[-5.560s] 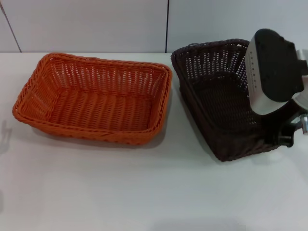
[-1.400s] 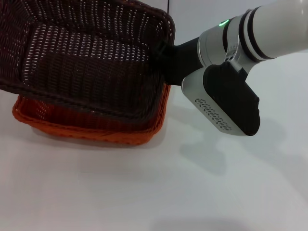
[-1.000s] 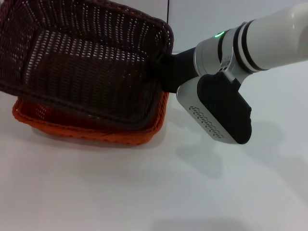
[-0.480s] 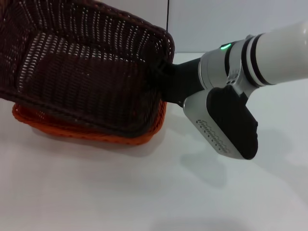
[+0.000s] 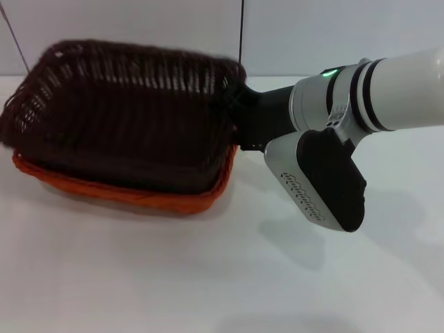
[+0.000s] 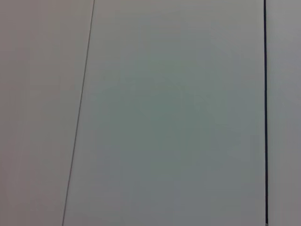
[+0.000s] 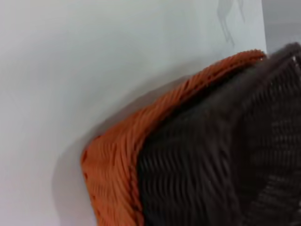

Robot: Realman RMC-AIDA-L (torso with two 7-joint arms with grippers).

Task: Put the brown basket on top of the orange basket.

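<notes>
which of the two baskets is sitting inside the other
The brown basket sits inside the orange basket, whose rim shows beneath it. The right gripper is at the brown one's rim.

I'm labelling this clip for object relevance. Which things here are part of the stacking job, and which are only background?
Part of the job:
- brown basket, nested in the orange one
- orange basket, underneath on the table
- right gripper, at the brown basket's right end rim

Just there:
- white table
- wall panels behind
- left gripper, out of view
</notes>
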